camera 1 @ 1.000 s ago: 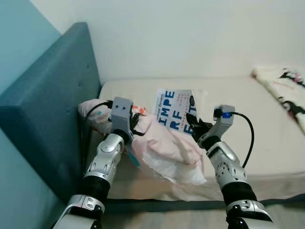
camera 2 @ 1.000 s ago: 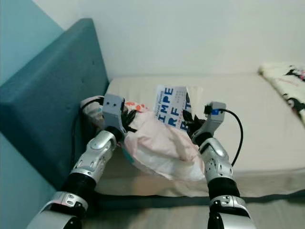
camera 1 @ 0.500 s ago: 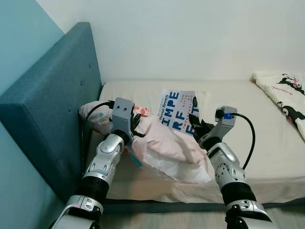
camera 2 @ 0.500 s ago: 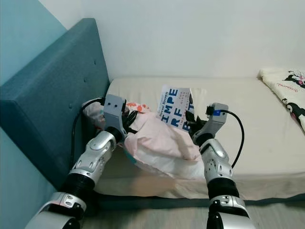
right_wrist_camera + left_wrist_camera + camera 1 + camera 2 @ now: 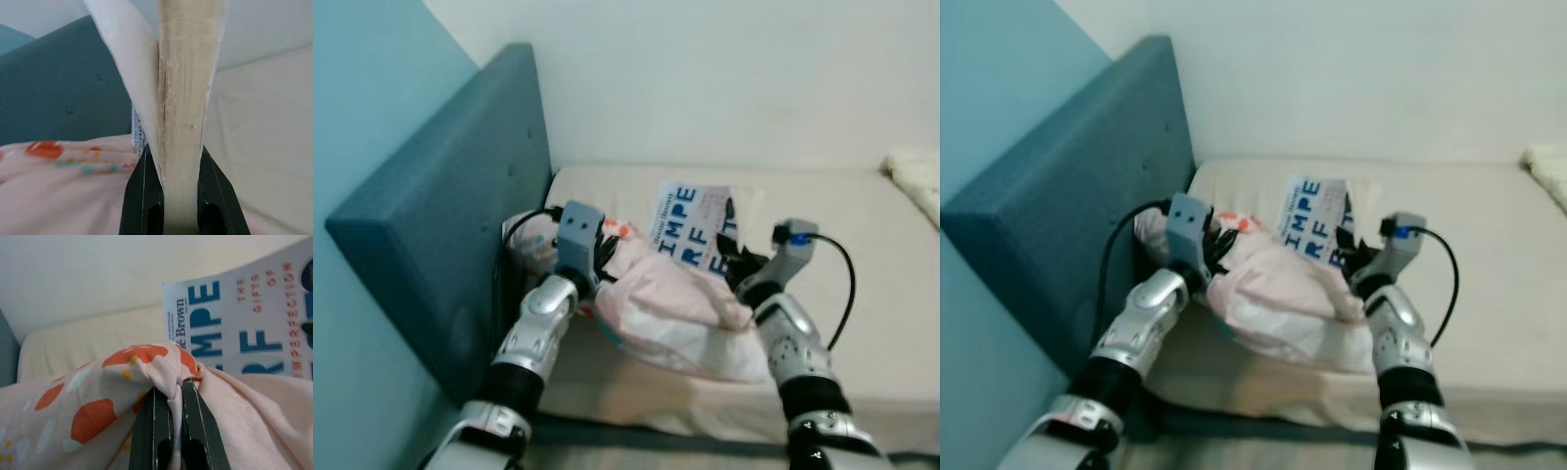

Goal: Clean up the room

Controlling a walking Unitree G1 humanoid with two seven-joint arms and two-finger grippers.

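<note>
I have the pillow (image 5: 675, 313) lifted over the mattress (image 5: 862, 245) near the headboard (image 5: 440, 225), the book (image 5: 700, 227) at its one o'clock. Tidying looks barely started; neither is put away. My left gripper (image 5: 172, 404) is pinched tight on pillowcase fabric; my right gripper (image 5: 177, 183) clamps the book's page edge.

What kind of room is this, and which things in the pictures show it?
Most likely a bedroom. A bed with a bare mattress stands against a white wall, with a padded teal headboard at one end. A pink patterned pillow is held up above it, pinched by the left hand, while the right hand grips a book.
</note>
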